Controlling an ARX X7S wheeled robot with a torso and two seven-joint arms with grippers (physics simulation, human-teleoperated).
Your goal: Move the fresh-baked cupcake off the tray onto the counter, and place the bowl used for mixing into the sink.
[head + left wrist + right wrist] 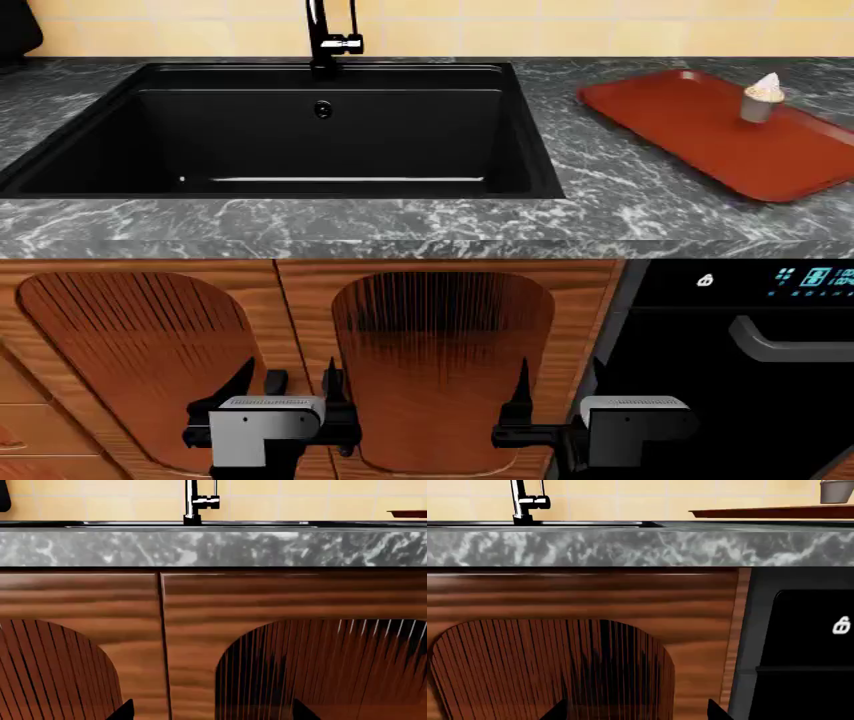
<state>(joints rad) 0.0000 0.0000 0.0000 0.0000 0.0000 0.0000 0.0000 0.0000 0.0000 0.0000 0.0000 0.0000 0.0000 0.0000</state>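
Observation:
The small frosted cupcake (763, 98) stands on the red-brown tray (694, 130) at the counter's (627, 205) far right; its wrapper (835, 491) shows above the tray's edge (774, 512) in the right wrist view. The black sink (307, 130) with its faucet (327, 35) lies in the counter's left part. The bowl is out of view. My left gripper (287, 385) and right gripper (558, 385) hang low before the cabinet doors, below the counter's edge, both open and holding nothing. In the wrist views only the tips of the left gripper (213, 712) and the right gripper (637, 712) show, spread wide.
Wooden cabinet doors (441, 350) with ribbed arched panels face both grippers. A black appliance with a handle (747, 340) fills the lower right. A dark object (16, 30) sits at the counter's back left, against the tiled wall.

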